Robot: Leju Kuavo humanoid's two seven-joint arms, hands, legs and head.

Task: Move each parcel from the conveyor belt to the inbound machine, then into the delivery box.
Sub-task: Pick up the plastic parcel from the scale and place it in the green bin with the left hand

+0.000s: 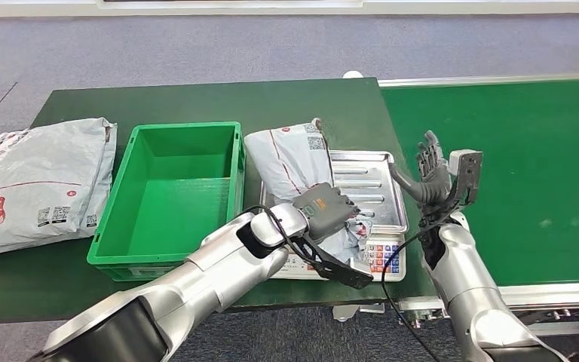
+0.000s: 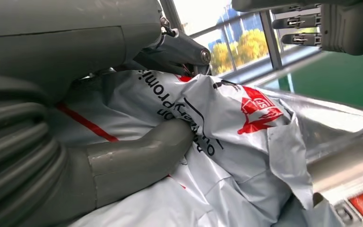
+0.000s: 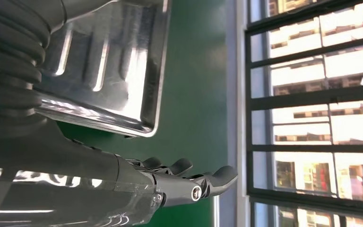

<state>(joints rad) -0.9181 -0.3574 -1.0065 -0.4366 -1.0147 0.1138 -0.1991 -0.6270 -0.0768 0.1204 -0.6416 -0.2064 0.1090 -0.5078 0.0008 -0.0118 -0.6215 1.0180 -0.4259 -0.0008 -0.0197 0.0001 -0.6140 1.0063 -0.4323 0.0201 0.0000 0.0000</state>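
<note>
Left hand (image 1: 323, 213) gripping parcel (image 1: 290, 158) beside crate rim (image 1: 239, 170)

Left hand (image 1: 330, 211) grips parcel (image 1: 290, 162) (on scale (image 1: 381, 219)).

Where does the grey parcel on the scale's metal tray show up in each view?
Head view: grey parcel at centre, on the left part of the steel tray, under the left hand.
Left wrist view: parcel across the middle, gripped.
Right wrist view: not in it.
Shared landmark: the steel tray.
</note>
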